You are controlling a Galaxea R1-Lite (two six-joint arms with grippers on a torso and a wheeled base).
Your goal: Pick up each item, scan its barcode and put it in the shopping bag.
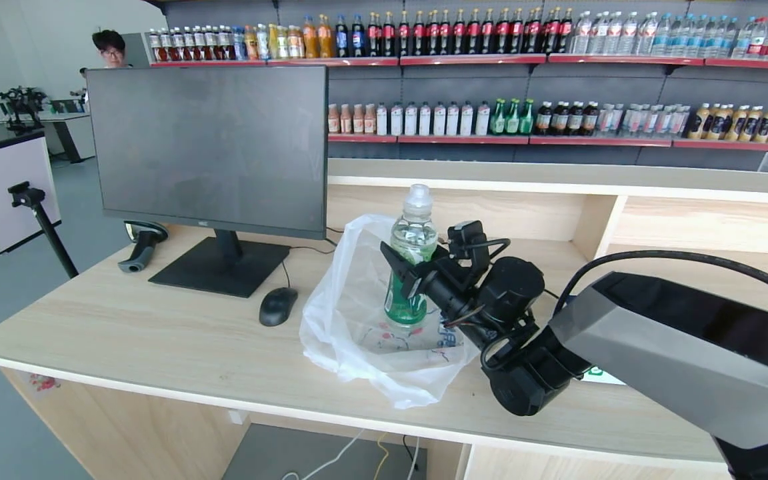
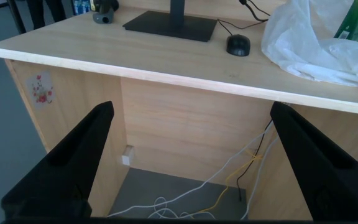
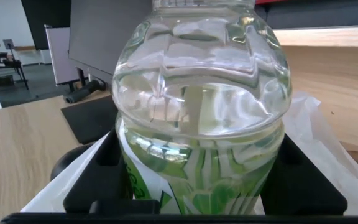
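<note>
Bottle (image 1: 413, 267): clear ribbed plastic, domed shoulder, pale cap, green printed label round the lower body, filled with water. It stands upright with its lower part inside the mouth of the bag (image 1: 351, 313). Whether its base rests on the counter cannot be told. The right gripper (image 1: 405, 273) has its black jaws clamped on the bottle at label height. The bag is thin, translucent white film, crumpled and open upward.

The left gripper (image 2: 191, 109) is held just off the counter's front edge, its dark wedge-shaped jaws spread wide with nothing between them.

The counter (image 1: 157, 333) is pale wood-grain laminate, smooth and matt. On it stand a flat black monitor (image 1: 211, 147), a black mouse (image 1: 278, 305) and a handheld scanner (image 1: 141, 245). Behind, red-edged shelves (image 1: 557, 60) carry rows of drinks.
</note>
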